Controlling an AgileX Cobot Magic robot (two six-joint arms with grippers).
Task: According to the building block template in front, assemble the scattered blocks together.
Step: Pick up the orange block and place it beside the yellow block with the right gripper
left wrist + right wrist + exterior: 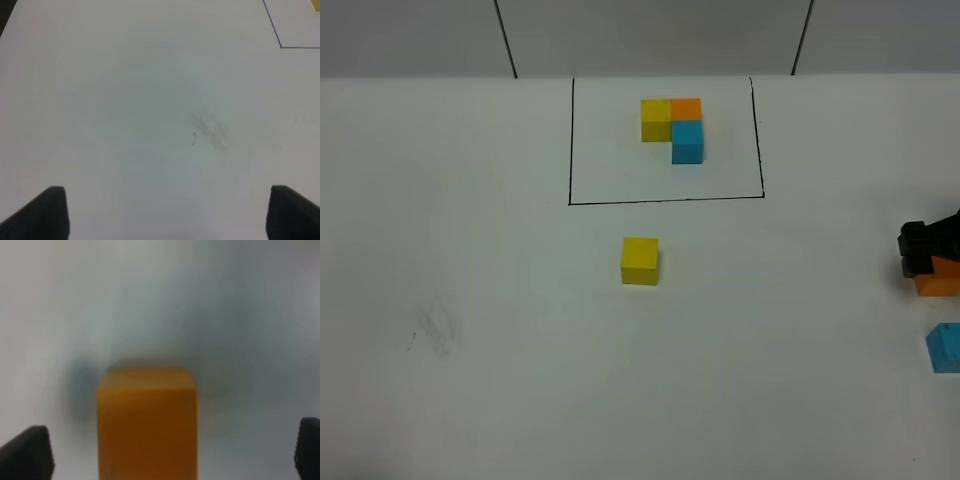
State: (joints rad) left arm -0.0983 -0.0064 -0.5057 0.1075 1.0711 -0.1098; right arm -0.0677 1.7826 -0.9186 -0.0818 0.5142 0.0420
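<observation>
Straddling the orange cube [146, 422], the right pincer [167, 455] stands wide. Its dark fingertips [25, 452] are well out to either side, with bare counter [470, 200] showing between each tip and the cube's faces. No contact. The cube sits off-centre in the gap, nearer one tip than the other. The wrist view is soft, so I cannot tell the height above the counter.

Left pincer [165, 215] is also wide, with nothing between its tips. It is over bare counter near a faint smudge [210, 131] and is absent from the high view.

Layout, high view:
- The template [675, 125] lies at the far side inside the black frame [665, 200], yellow and orange side by side, sky-blue in front of orange.
- The loose yellow cube [640, 260] sits alone mid-counter, just in front of the frame.
- The orange cube is at the right edge under the pincer.
- The sky-blue cube [945, 348] is near it, closer to the camera and cut by the picture edge.

Judgement: the step in hand is a grasp of the orange cube.
- Centre the pincer on the cube so both tips meet opposite flat faces together; a one-sided touch would likely shove or twist it.
- Close square to the faces, not across corners, and low enough to hold firm.
- Keep clear of the sky-blue neighbour.
- A square hold matters later, since orange must seat flush beside the yellow cube, on its right as the high view shows it.
</observation>
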